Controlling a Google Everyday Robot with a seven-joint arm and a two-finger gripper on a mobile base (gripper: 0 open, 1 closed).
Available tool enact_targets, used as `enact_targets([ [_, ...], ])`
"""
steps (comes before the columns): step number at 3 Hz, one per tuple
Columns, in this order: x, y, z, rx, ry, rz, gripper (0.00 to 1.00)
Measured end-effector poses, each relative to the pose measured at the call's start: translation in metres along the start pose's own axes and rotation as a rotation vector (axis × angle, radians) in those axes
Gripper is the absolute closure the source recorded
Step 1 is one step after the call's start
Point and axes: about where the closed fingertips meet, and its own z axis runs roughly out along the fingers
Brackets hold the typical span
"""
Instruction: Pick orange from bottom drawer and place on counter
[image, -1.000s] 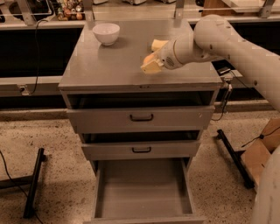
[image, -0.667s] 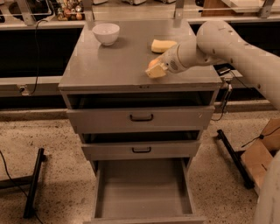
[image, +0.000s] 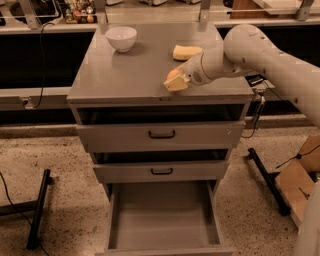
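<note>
The hand (image: 176, 83) is opening at the orange (image: 171, 75) just above the desk (image: 125, 75), near its front edge, right of the middle. The bottom drawer (image: 162, 212) stands pulled out. A yellow sponge (image: 186, 51) and a white bowl (image: 122, 38) sit toward the back edge.

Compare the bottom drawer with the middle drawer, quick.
The bottom drawer is pulled wide open, its bare grey floor showing; middle drawer is partly open. Middle drawer shows a black handle; bottom drawer's front is cut off by the frame. Both are grey metal. The claw is over the counter, front right, at the orange.
</note>
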Motion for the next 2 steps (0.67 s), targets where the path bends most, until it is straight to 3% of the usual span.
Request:
enact_targets([
  [1,-0.019,0.001,0.014,-0.046,0.000,-0.015,0.36],
  [2,-0.034,-0.003,0.012,-0.045,-0.015,-0.028,0.12],
])
